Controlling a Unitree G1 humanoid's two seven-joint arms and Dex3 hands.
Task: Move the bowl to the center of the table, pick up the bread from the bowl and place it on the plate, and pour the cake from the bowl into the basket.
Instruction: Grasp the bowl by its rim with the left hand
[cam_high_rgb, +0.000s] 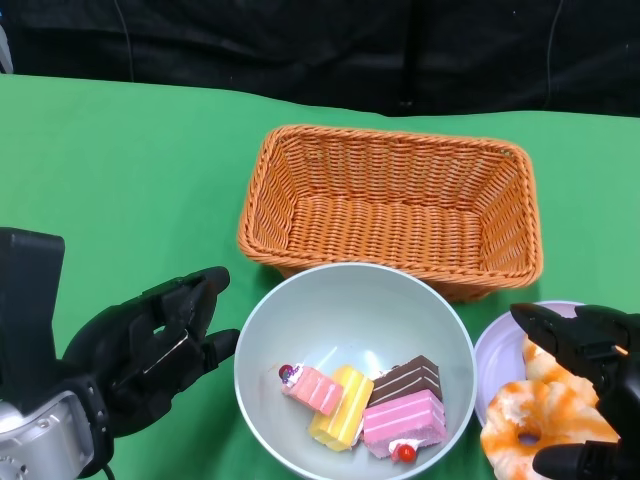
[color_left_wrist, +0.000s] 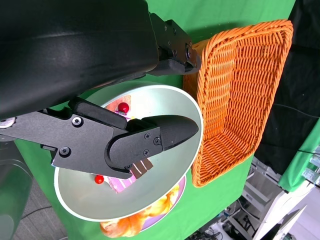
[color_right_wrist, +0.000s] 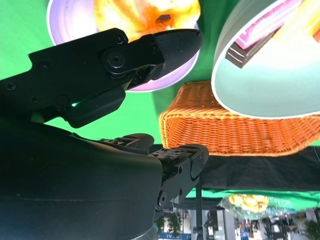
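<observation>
Left robot hand (cam_high_rgb: 150, 345) is hovering open and empty, just beside the pale bowl (cam_high_rgb: 300, 320) of cake pieces (cam_high_rgb: 365, 405) at its nine o'clock. Right robot hand (cam_high_rgb: 590, 400) is spreading empty over the bread (cam_high_rgb: 535, 420) on the plate (cam_high_rgb: 497, 355); the wicker basket (cam_high_rgb: 390, 200) is waiting at the bowl's twelve o'clock.
</observation>
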